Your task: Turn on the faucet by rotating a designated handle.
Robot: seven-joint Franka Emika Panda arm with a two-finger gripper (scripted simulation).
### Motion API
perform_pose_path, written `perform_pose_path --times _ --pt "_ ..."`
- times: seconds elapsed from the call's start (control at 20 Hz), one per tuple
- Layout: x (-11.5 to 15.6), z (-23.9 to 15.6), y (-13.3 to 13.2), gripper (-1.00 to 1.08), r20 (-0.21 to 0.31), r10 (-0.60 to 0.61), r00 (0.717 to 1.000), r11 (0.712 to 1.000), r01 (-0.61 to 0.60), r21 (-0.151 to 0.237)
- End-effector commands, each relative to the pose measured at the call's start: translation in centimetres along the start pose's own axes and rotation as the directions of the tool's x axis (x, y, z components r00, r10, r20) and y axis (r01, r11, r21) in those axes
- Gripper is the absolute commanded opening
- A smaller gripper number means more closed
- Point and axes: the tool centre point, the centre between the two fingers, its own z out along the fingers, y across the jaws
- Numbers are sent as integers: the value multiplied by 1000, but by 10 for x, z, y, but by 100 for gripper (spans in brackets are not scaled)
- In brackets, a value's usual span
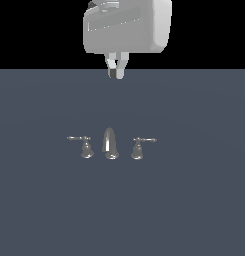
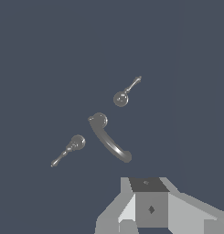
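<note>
The chrome faucet stands on the dark floor, its tapered spout (image 1: 110,144) in the middle. The handle (image 1: 138,148) is on the exterior view's right, on a flared base, with its thin lever pointing right. In the wrist view the curved spout (image 2: 109,139) lies between the handle (image 2: 121,98) and its mirrored twin (image 2: 76,144). My gripper (image 1: 117,70) hangs high above and behind the faucet, well clear of it. Its fingers sit close together with nothing between them. The gripper (image 2: 148,203) shows only partly at the wrist view's edge.
The twin handle (image 1: 86,148), lever pointing left, stands on the other side of the spout. The flat dark grey floor (image 1: 194,200) stretches all around the faucet set.
</note>
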Motion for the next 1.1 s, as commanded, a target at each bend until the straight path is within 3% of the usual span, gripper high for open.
perform_pose_path --times 0.0,0.3,0.55,1.05 --pt "11 17 -5 -100 -2 64 998 998 -64 -1" --pt "39 57 -13 -100 -8 209 978 978 -209 -6" --pt "63 90 -17 -100 -14 325 946 946 -325 -10" --pt "113 155 -13 -100 -30 546 837 837 -547 -17"
